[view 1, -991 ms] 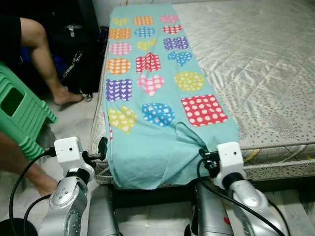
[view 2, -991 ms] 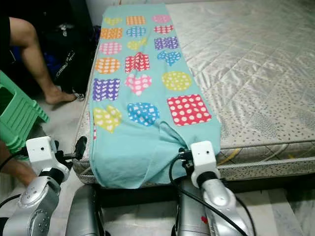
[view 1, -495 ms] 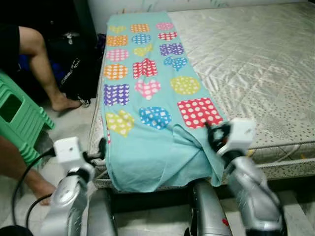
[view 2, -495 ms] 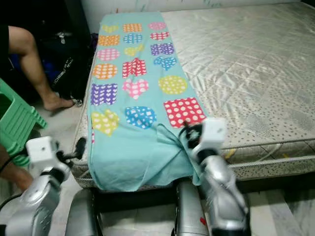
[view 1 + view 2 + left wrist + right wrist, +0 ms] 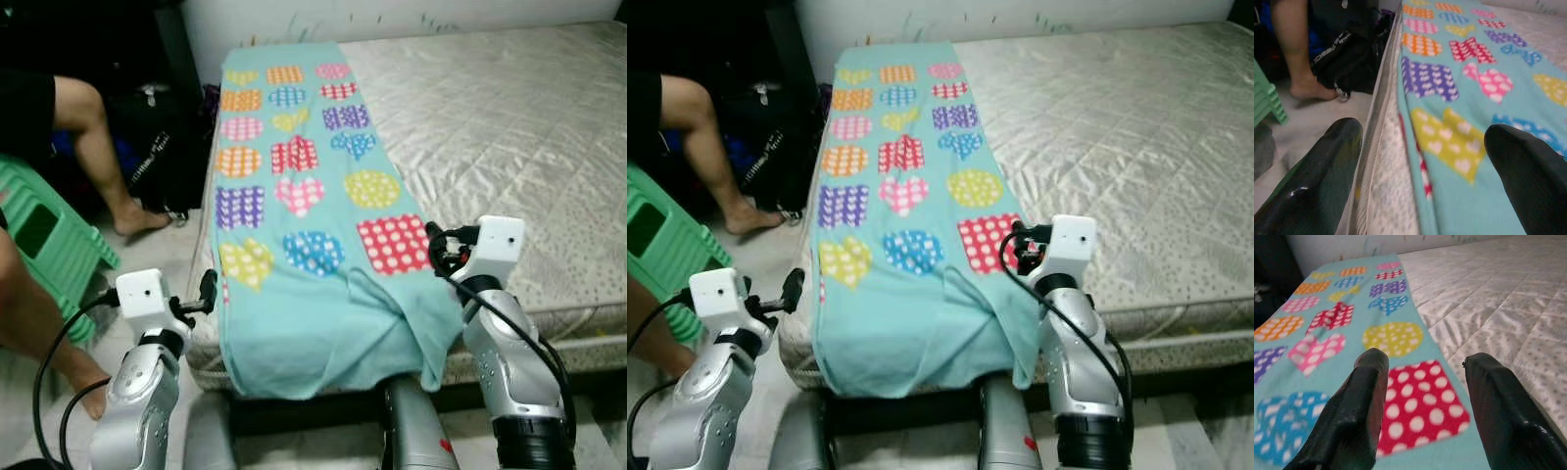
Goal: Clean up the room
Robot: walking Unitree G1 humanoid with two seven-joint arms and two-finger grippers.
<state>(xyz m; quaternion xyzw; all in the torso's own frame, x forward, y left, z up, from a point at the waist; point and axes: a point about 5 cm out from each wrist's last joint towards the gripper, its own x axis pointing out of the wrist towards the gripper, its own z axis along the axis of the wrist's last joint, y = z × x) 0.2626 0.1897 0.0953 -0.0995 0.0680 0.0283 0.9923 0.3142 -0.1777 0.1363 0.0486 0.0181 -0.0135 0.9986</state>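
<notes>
A teal blanket printed with colourful dotted hearts and squares lies lengthwise along the left side of a bare quilted mattress. Its near end hangs over the bed's front edge, and a loose fold droops at the near right corner. My right gripper is raised just right of the red dotted square. It is open, with nothing between its fingers, which hover above the cloth. My left gripper is held low at the mattress's left side edge, also open, with the blanket's hem in front of its fingers.
A green plastic stool stands on the floor at the left. A person's bare leg and foot are beside a black bag near the bed's left side. Another leg shows at the lower left. The mattress's right part is bare.
My right arm has risen from near the bed's front edge to beside the red dotted square. The fold it was at now droops over the edge. The left arm stays put.
</notes>
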